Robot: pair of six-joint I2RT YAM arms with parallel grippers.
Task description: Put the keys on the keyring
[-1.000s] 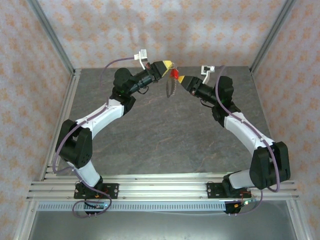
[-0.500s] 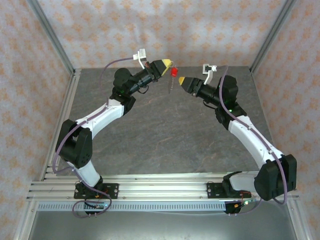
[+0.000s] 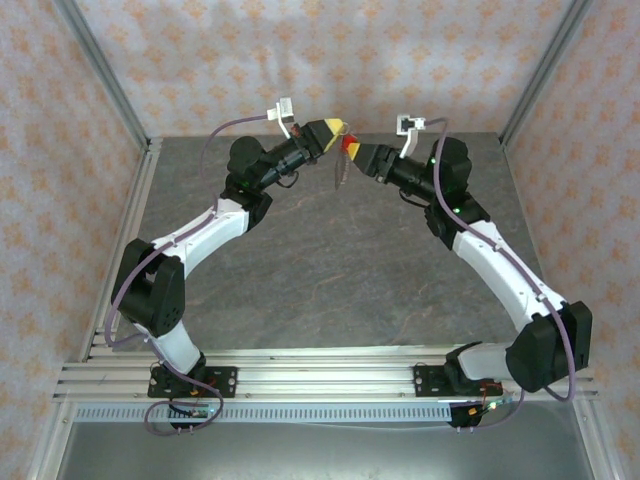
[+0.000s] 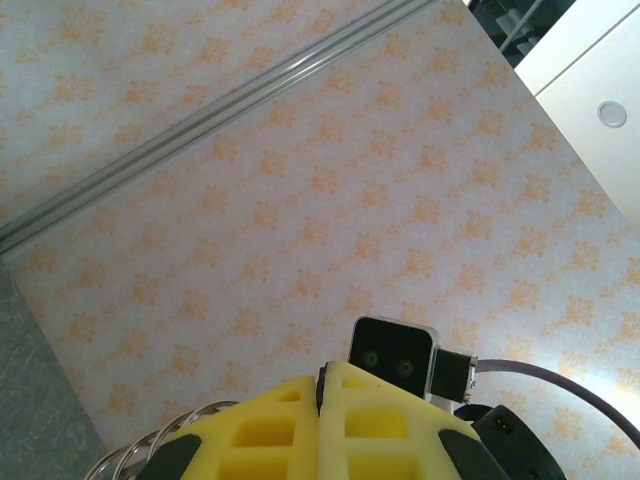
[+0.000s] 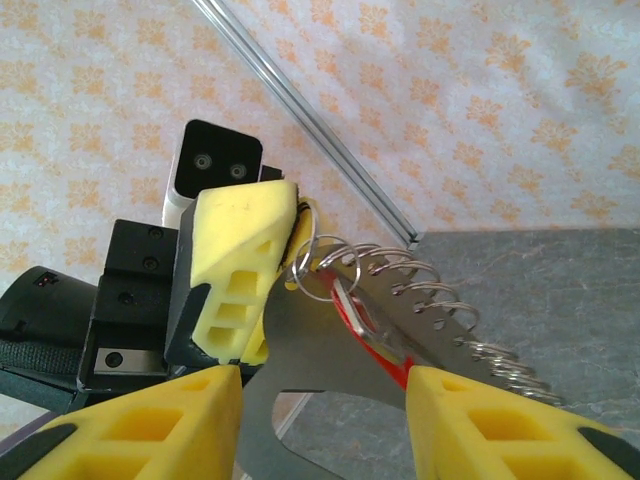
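Observation:
My left gripper [image 3: 338, 126] is raised above the back of the table and shut on the keyring [image 3: 340, 172], a thin silvery loop that hangs from its yellow tips. In the right wrist view the left gripper [image 5: 297, 222] pinches a small wire ring, with a row of silvery loops of the keyring [image 5: 440, 300] trailing right. The red-headed key [image 5: 372, 335] hangs on it, against a flat grey metal piece [image 5: 310, 340]. My right gripper [image 5: 320, 378] is open, its jaws either side of the key [image 3: 349, 146]; the key's red edge lies by the right fingertip [image 5: 440, 385]. The left gripper [image 4: 328, 372] has its fingers pressed together.
The grey stone-look table [image 3: 330, 260] lies well below both grippers. Patterned walls and aluminium frame posts [image 3: 105, 75] close in the back and sides. A rail [image 3: 300, 375] runs along the near edge by the arm bases.
The right gripper moved up a little, close by the key. The left arm stayed put, still holding the keyring.

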